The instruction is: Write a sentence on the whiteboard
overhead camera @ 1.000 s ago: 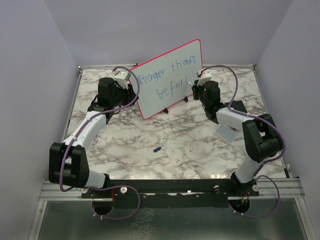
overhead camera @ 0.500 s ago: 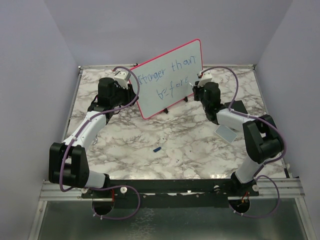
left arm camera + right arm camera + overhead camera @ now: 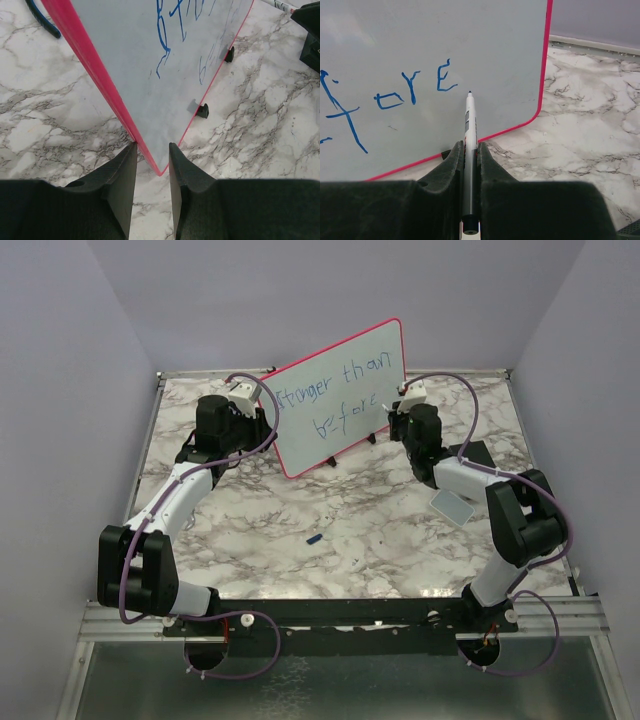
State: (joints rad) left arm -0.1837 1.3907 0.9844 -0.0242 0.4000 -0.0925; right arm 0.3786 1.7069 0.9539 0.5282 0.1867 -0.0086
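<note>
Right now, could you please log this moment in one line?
left gripper: shut on whiteboard corner | right gripper: shut on marker, tip by whiteboard | sentence: two rows written

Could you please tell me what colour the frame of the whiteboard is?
The whiteboard frame is pink-red, clearest in the left wrist view.

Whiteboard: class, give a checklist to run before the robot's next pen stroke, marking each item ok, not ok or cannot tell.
1. Left gripper clamped on the large pink-framed white whiteboard at its lower corner: ok.
2. Right gripper shut on the slim white marker pen: ok.
3. Pen tip touching the board: cannot tell.
4. Blue handwritten sentence legible, ending "before": ok.
5. Blank space right of the last letter: ok.
</note>
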